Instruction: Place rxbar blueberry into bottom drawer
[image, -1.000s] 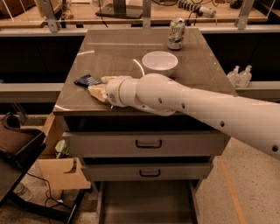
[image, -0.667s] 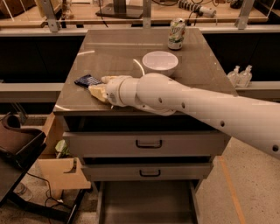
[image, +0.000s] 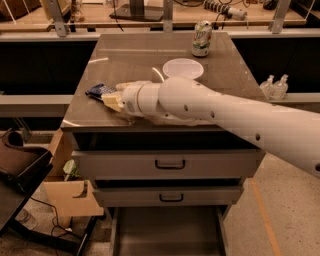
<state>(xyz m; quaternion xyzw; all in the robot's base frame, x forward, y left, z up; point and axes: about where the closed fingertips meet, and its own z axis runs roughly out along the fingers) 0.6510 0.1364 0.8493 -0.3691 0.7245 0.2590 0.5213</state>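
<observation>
1 rxbar blueberry (image: 98, 91) lies right at the claw (image: 113, 100), whose grip I cannot tell.

hand (image: 111, 100) at rxbar blueberry (image: 98, 90), cabinet top (image: 135, 55) left | bottom drawer (image: 167, 234) open | soda can (image: 202, 39) at rear

no lettering can be read
marks on the soda can (image: 201, 39) and the rxbar blueberry (image: 97, 90) are illegible; the gripper (image: 111, 100) is at that bar.
</observation>
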